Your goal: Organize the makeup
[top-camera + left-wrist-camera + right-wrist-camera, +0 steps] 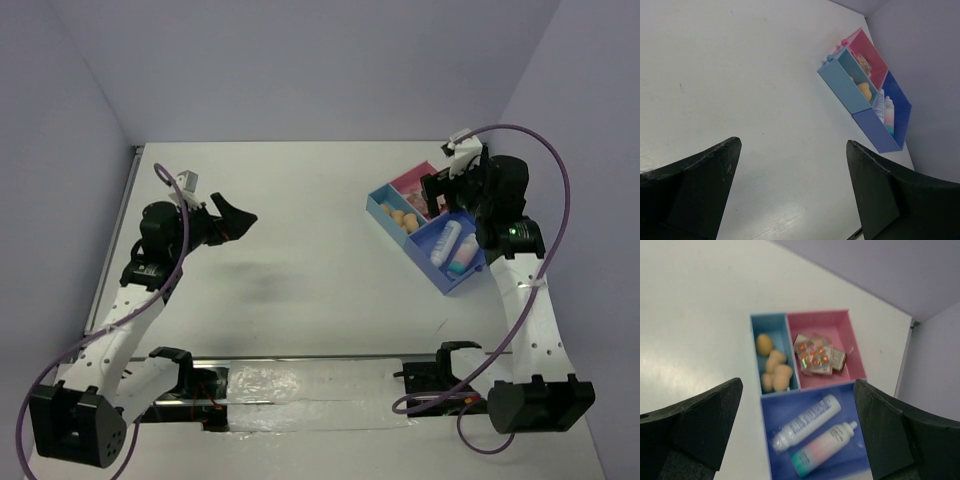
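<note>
The makeup lies inside a divided tray (385, 217) at the right of the table. Peach egg-shaped sponges (774, 371) fill the light-blue compartment. Flat eyeshadow palettes (816, 355) are stacked in the pink one. A white tube with blue print (807, 422) and a pink-white tube with a teal bottom end (822, 447) lie side by side in the dark-blue one. My right gripper (796, 385) hovers open above the tray, holding nothing. My left gripper (238, 218) stands open over bare table at the left, far from the tray (845, 90).
Pale walls close the table in at the back and both sides; the right wall (590, 120) is close behind the tray. Purple cables (562, 190) loop off both arms. A shiny strip (300, 385) runs along the near edge between the arm bases.
</note>
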You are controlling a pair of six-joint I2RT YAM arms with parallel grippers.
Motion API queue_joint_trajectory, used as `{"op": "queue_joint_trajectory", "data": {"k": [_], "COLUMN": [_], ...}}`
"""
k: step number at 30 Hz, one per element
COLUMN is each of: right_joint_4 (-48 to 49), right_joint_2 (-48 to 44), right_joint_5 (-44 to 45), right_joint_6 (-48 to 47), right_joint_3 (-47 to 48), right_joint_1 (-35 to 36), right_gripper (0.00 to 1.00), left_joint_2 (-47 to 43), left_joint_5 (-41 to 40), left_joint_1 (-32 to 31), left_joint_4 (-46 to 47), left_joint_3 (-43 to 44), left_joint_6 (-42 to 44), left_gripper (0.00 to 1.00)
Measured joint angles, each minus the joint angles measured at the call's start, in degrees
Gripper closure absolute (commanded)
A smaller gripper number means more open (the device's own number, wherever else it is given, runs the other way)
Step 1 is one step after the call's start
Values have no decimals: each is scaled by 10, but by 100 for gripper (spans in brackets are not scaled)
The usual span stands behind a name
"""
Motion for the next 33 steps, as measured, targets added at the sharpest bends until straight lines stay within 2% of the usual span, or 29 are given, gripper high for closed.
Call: {"op": "queue_joint_trajectory", "data": {"k": [5, 10, 17, 33], "right_joint_4": [93, 105, 104, 125], "right_joint_2": [-73, -97, -87, -76], "right_joint_5": [35, 28, 35, 33], "right_joint_6": [70, 119, 147, 147], "right_joint_3": [-94, -139, -151, -169], "right_joint_1": [0, 0, 0, 0], "right_gripper": [0, 1, 0, 0], "left_joint_2": [-36, -49, -62, -89], "left_joint_5": [-44, -74, -104, -130], "left_joint_1": [0, 0, 0, 0], "left_joint_4": [-41, -66, -83, -87], "left_joint_3": [24, 49, 54, 50], "left_joint_6": [1, 2, 1, 4], "left_gripper": [1, 1, 1, 1]}}
